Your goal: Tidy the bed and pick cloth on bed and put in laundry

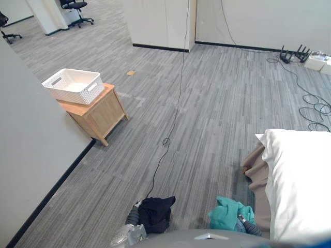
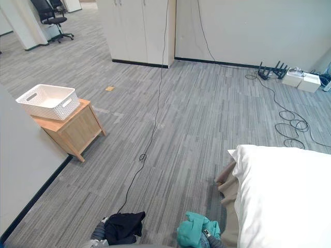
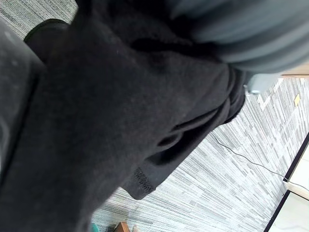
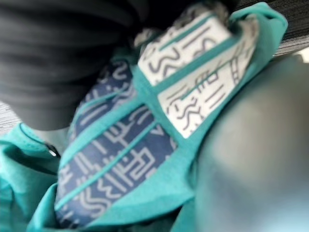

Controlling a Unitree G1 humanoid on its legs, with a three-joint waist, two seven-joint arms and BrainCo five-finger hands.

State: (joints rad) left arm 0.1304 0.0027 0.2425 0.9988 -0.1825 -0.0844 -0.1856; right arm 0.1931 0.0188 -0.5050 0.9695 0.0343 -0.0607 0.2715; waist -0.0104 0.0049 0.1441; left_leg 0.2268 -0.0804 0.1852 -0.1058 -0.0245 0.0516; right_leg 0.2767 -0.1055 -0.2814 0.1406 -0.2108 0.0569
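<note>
A bunched black cloth (image 1: 156, 211) hangs off the floor at the lower middle, gripped in my left hand (image 1: 135, 207). In the left wrist view the same black cloth (image 3: 120, 121) drapes right over the hand. To its right, my right hand (image 1: 244, 222) grips a teal cloth (image 1: 227, 213), which has a blue and white patterned panel (image 4: 145, 145). The white laundry basket (image 1: 72, 86) sits on a low wooden cabinet (image 1: 101, 111) at the far left, well ahead of both hands. At the right is the bed (image 1: 302, 181) under a white duvet.
A grey wall (image 1: 31, 150) with a black skirting runs along the left up to the wooden cabinet. A beige sheet (image 1: 257, 168) hangs off the bed's corner. Cable loops (image 1: 316, 111) lie on the carpet at the far right. Office chairs (image 1: 77, 8) stand far back.
</note>
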